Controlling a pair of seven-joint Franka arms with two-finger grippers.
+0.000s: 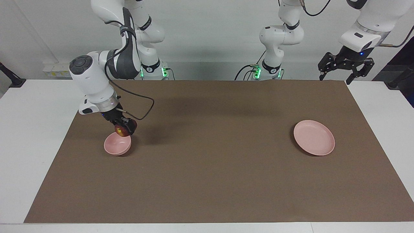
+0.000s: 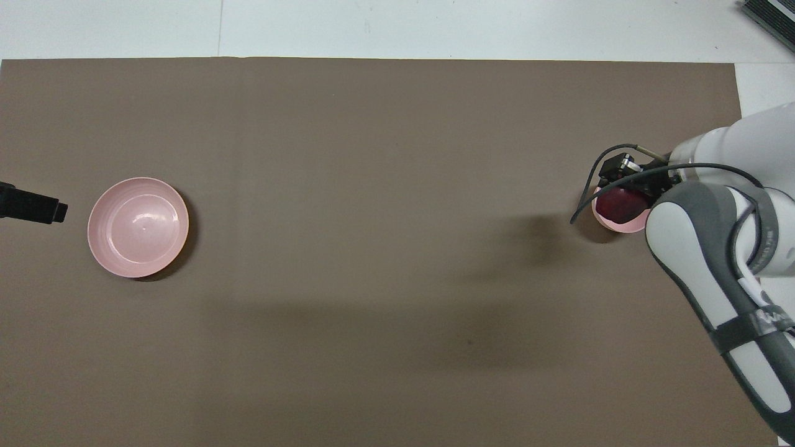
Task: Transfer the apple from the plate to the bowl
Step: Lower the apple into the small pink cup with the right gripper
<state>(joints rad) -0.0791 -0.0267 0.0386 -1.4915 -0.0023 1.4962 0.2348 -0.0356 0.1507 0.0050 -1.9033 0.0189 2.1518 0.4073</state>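
The dark red apple (image 1: pixel 121 131) is held in my right gripper (image 1: pixel 124 127), which is shut on it just above the rim of the small pink bowl (image 1: pixel 116 146) toward the right arm's end of the table. In the overhead view the apple (image 2: pixel 621 204) and the right gripper (image 2: pixel 628 181) cover most of the bowl (image 2: pixel 613 226). The flat pink plate (image 1: pixel 314 137) lies empty toward the left arm's end; it also shows in the overhead view (image 2: pixel 138 226). My left gripper (image 1: pixel 336 77) waits open, raised near its base by the table's edge; its tip (image 2: pixel 32 207) shows beside the plate.
A brown mat (image 1: pixel 213 161) covers most of the white table. A cable loops from the right wrist beside the bowl.
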